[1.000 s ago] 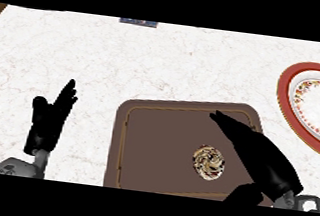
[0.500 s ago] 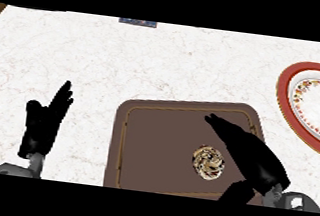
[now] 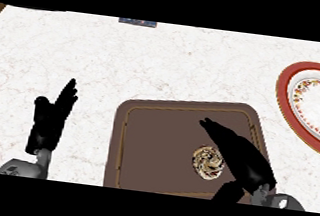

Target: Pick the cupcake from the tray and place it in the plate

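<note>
a: well, we are looking down at the tray (image 3: 157, 140), and the cupcake (image 3: 207, 162) is sitting in its lower right part.

b: and where are we holding our right hand (image 3: 249, 166)?

a: we are holding it over the tray, just at the right of the cupcake. the fingers are lying straight and pointing forward, the thumb is standing apart below. so it is wide and is grasping nothing. whether it is touching the cupcake's edge, we cannot tell.

b: why are we holding it so?

a: we are thinking the fingers must come around the cake from the side before they are closing. also the plate (image 3: 318, 107) is waiting at the right, well apart from the tray, so this arm is the nearer one for carrying.

b: and our left hand (image 3: 48, 121)?

a: it is resting open at the left over the white counter (image 3: 160, 65), fingers up, away from the tray. probably it is not needed.

b: so the picking is not yet done?

a: no, the cupcake is lying on the tray, and the plate is holding nothing.
</note>
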Controlling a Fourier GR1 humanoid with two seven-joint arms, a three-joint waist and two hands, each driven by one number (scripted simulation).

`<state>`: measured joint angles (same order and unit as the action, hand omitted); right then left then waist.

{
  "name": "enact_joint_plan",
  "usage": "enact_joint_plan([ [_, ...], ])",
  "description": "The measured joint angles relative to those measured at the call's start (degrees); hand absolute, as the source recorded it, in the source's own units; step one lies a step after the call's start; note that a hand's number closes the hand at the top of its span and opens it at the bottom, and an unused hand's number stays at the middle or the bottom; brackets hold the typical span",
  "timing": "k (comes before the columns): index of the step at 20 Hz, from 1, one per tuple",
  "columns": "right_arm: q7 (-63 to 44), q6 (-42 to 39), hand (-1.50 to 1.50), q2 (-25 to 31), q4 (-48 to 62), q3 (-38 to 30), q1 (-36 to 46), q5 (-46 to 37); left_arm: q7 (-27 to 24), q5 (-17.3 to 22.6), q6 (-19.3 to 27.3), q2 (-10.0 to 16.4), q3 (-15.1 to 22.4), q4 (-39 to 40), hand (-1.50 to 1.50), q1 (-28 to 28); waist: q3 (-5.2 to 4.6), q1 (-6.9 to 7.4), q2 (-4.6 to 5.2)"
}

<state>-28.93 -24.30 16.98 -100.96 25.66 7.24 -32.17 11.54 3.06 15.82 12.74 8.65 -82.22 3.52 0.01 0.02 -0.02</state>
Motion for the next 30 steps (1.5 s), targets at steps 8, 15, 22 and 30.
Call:
enact_joint_plan([
  [8, 6.6, 1.0, 1.5, -1.77, 3.94, -0.59, 0.84, -6.26, -0.46, -0.94, -2.58, -0.79, -2.67, 0.31, 0.0, -0.48, -0.06, 0.05, -0.07],
  [15, 11.1, 3.3, 1.5, -2.31, 7.37, -3.66, 3.19, -11.07, 1.41, -2.44, -3.45, -1.81, -2.95, -2.15, 0.0, -1.58, -0.02, 0.11, -0.01],
  [22, 18.17, 8.65, 1.5, 1.27, 22.45, -15.39, 12.87, -11.14, 1.48, -3.25, -3.74, -2.2, -2.94, -2.62, 0.0, -1.86, 0.0, 0.61, 0.16],
  [30, 19.25, 17.16, 1.5, 4.01, 20.1, -22.11, 15.99, -13.82, -0.19, -3.87, -3.56, -2.83, -3.87, -1.06, 0.0, -1.9, 0.02, -0.01, -0.04],
])
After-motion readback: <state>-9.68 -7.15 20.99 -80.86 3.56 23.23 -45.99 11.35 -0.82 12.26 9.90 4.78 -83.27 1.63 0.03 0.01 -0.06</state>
